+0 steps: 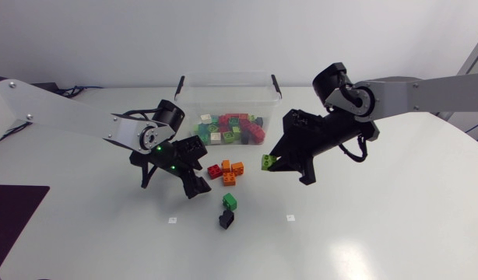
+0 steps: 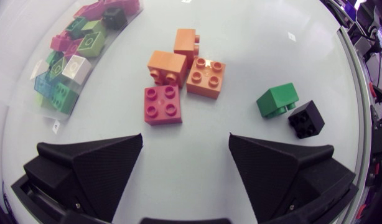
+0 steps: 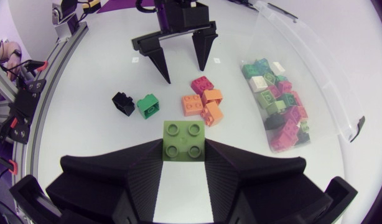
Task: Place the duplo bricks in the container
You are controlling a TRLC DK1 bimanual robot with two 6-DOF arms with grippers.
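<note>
A clear plastic container (image 1: 227,92) at the back of the table holds several coloured duplo bricks. In front of it lie a red brick (image 1: 214,171) and three orange bricks (image 1: 232,173); nearer the front edge are a green brick (image 1: 230,201) and a black brick (image 1: 226,219). My right gripper (image 1: 272,165) hovers right of the orange bricks, shut on a lime green brick (image 3: 184,140) held between its fingers. My left gripper (image 2: 185,155) stands open just short of the red brick (image 2: 162,104), with nothing between its fingers.
The green brick (image 2: 277,101) and black brick (image 2: 305,118) lie off to the side of the left gripper's far finger. The container's wall (image 2: 35,81) is some way off to the side of the other finger. Small white markers (image 1: 172,221) dot the table.
</note>
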